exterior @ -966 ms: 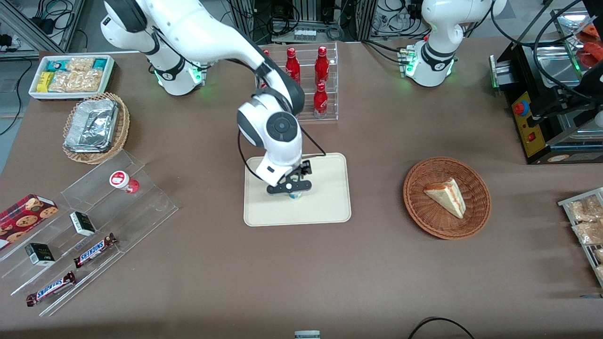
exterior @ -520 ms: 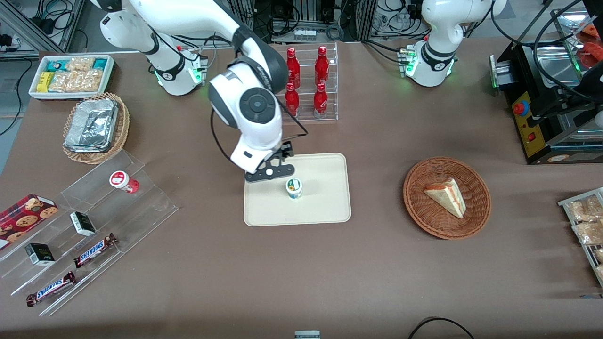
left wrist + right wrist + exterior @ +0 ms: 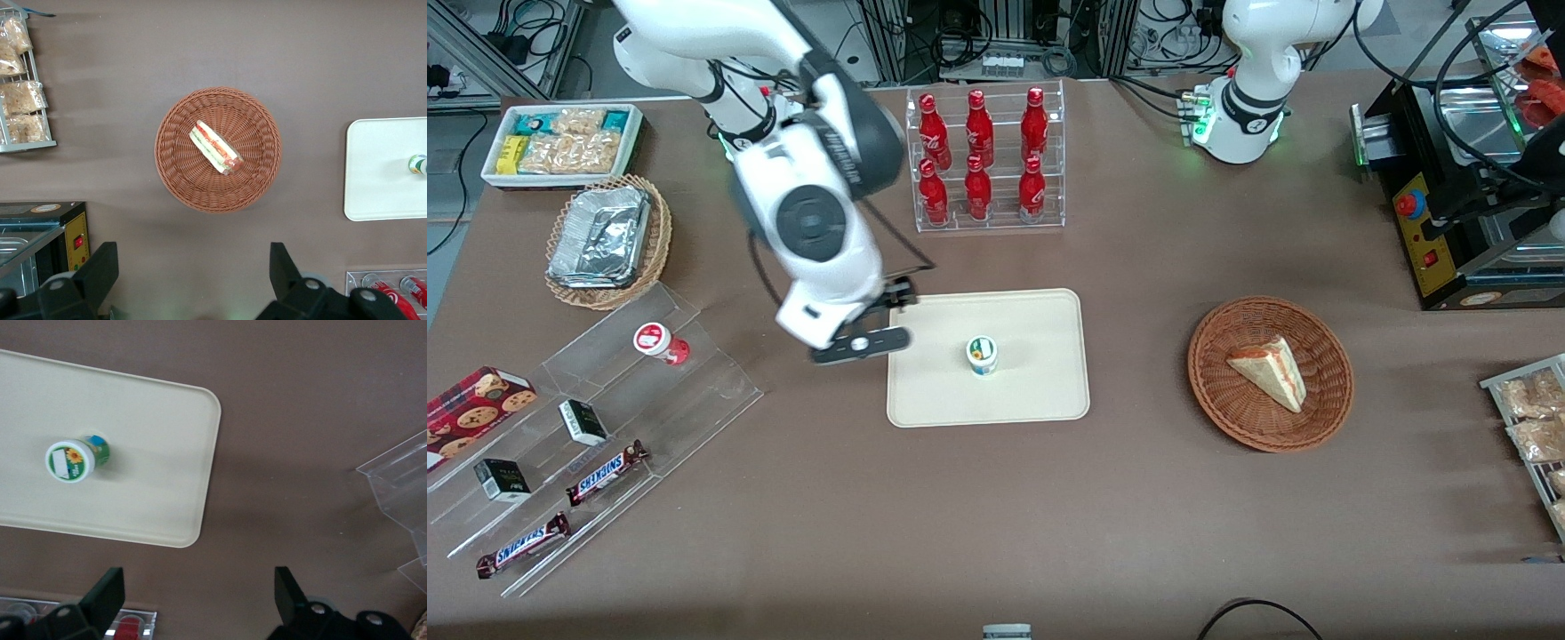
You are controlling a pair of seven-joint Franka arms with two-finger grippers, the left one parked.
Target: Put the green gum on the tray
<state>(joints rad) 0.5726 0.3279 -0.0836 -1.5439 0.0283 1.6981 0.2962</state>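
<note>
**Green gum upright on tray, pincer spread and off to the side**

Green gum (image 3: 982, 355) standing upright near the middle of the tray (image 3: 1040, 391), lid up, nothing touching it. Also seen in the right wrist view (image 3: 74, 459), white lid with a green mark and a flower print, well inside the tray's (image 3: 153, 420) rim. Just caught at the edge of the left wrist view (image 3: 418, 164), on the same beige tray (image 3: 380, 167).

Pincer (image 3: 860, 342) hanging above the tabletop (image 3: 996, 516) just off the tray's edge toward the working arm's end, clear of the gum, holding nothing. In the right wrist view, black fingers (image 3: 103, 595) spread wide, with bare tabletop between them.

Rack of red bottles (image 3: 983, 160) farther from the front camera than the tray. Toward the working arm's end, a clear stepped display (image 3: 596, 427) carrying a red-labelled canister (image 3: 660, 341). Toward the parked arm's end, a wicker basket (image 3: 1270, 373) holding a sandwich wedge (image 3: 1268, 369).
</note>
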